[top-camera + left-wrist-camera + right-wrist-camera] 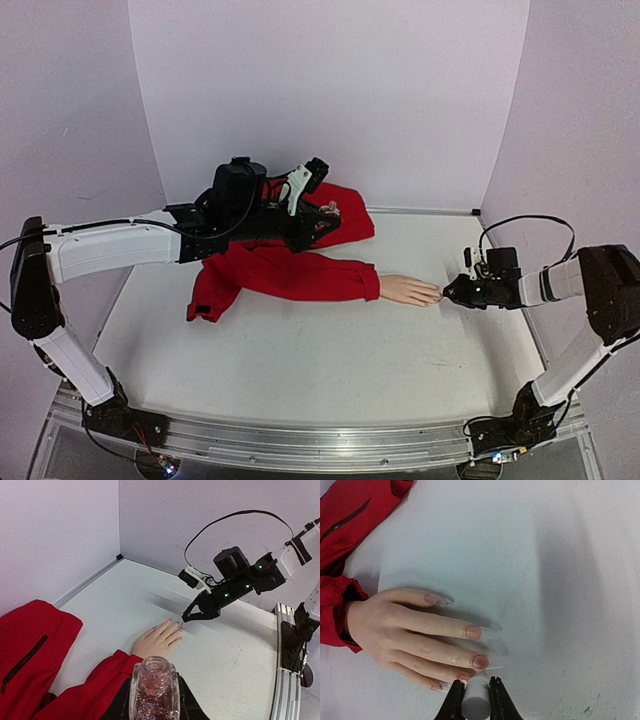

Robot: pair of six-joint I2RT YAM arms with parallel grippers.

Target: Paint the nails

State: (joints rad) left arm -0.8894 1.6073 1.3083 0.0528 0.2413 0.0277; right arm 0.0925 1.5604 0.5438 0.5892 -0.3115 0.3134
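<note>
A pale mannequin hand [405,635] with a red sleeve [290,275] lies flat on the white table, fingers pointing right. Its long clear nails [481,661] carry pinkish polish near the base. My right gripper [476,695] is shut on a white brush cap [476,702], its far end hidden just over the ring finger's nail [464,678]. It also shows in the top view [447,293] and in the left wrist view [186,618], at the fingertips. My left gripper [318,215], over the red cloth at the back, is shut on an open glitter polish bottle [153,690].
A bunched red garment with a black zip [30,655] lies behind the sleeve. White walls close off the back and both sides. A metal rail [320,440] runs along the near table edge.
</note>
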